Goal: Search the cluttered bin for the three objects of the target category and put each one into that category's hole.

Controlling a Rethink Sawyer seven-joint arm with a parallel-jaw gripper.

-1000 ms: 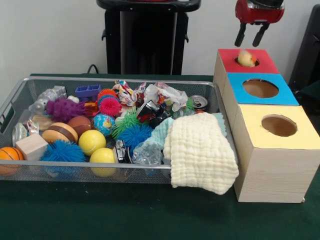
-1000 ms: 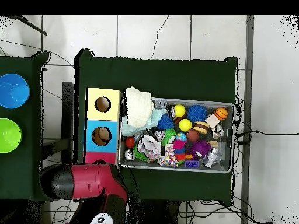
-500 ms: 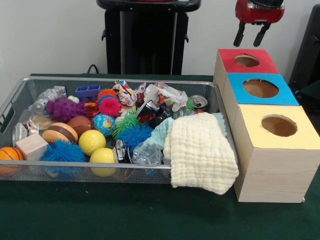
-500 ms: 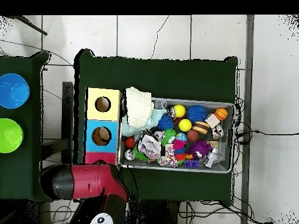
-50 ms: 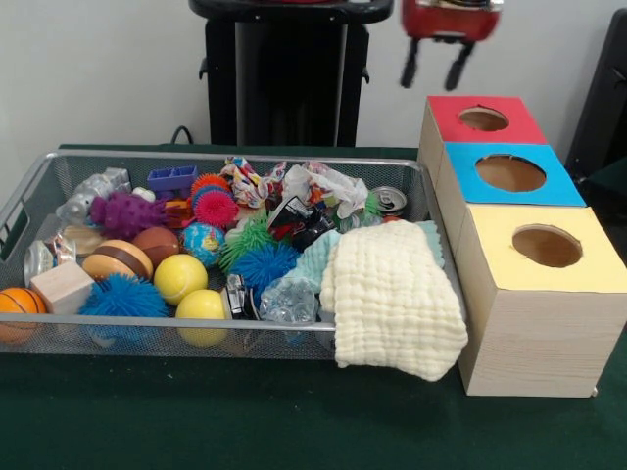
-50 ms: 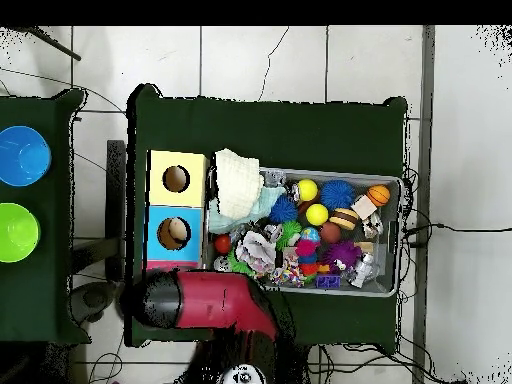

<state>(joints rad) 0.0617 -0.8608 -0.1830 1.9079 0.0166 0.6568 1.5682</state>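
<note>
Green felt covers the table, where a wire-mesh bin (image 5: 29, 211) brims with spiky rubber balls (image 5: 263, 262), smooth yellow balls (image 5: 180, 277) and a waffle-weave cloth (image 5: 392, 299). At right, wood-grain boxes (image 5: 524, 313) carry round holes (image 5: 484, 118) in red, blue and yellow tops. Upper centre, the gripper (image 5: 431, 65) hangs fingers-down, spread apart, empty.

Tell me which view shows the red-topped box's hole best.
The front view: the red-topped box shows its whole top with the round hole open and unobstructed. In the overhead view the arm covers most of that box, hiding its hole; only a red sliver shows.
</note>
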